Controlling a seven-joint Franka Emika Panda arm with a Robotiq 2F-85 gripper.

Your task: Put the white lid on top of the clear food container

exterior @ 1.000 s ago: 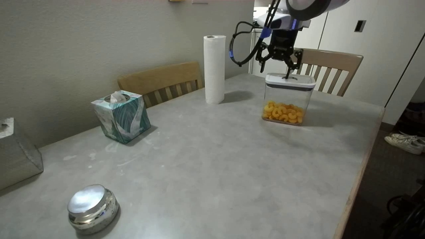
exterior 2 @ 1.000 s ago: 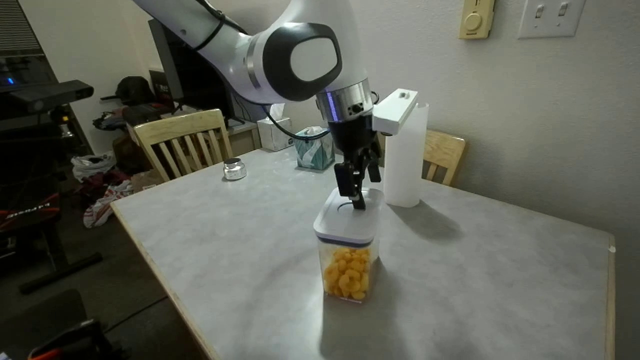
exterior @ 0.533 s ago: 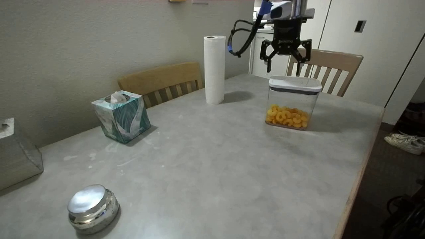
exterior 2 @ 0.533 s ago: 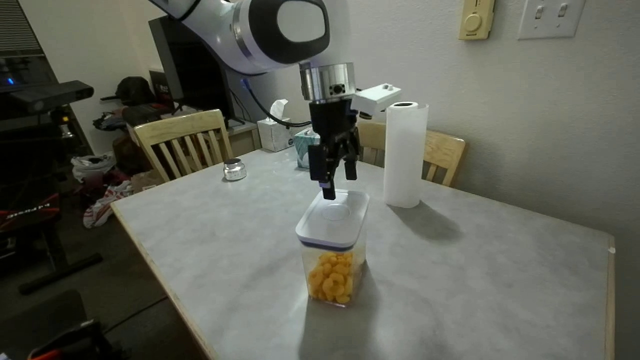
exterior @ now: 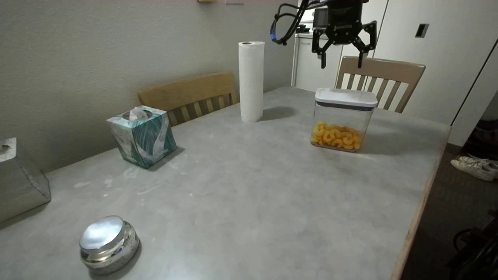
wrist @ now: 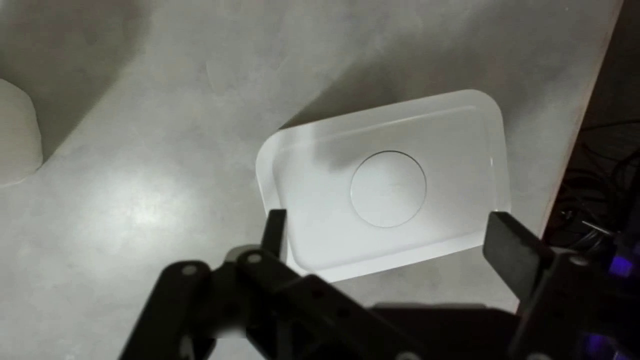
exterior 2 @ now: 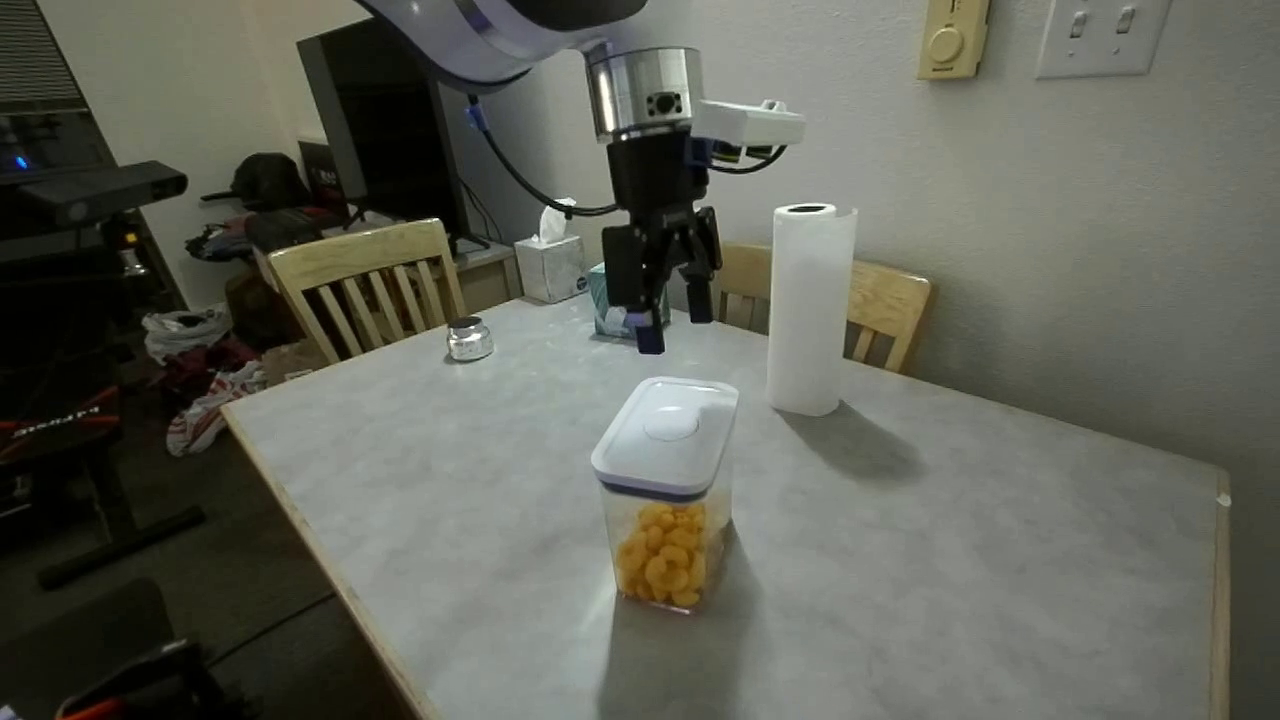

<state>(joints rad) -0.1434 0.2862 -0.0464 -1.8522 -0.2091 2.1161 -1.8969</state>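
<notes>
The white lid [exterior: 346,96] sits on top of the clear food container [exterior: 339,124], which stands upright on the table with yellow-orange pieces inside. In an exterior view the lid [exterior 2: 670,437] looks level, its round centre button flat with the top, over the container [exterior 2: 668,550]. My gripper [exterior: 341,66] is open and empty, pointing down above the lid with a visible gap. It also shows in an exterior view [exterior 2: 676,332]. In the wrist view the lid [wrist: 390,187] lies below the spread fingers [wrist: 388,214], and the container's walls are hidden under it.
A paper-towel roll [exterior: 251,81] stands beside the container. A teal tissue box [exterior: 144,136], a grey box [exterior: 21,181] and a round shiny metal jar [exterior: 109,245] stand farther along the table [exterior: 249,202]. Wooden chairs [exterior: 383,76] line its edges.
A second ago my tilted gripper had a finger at the lid's button. It has since straightened and risen clear. The container with its lid shifted slightly, then stayed still. The button looks flatter now.
</notes>
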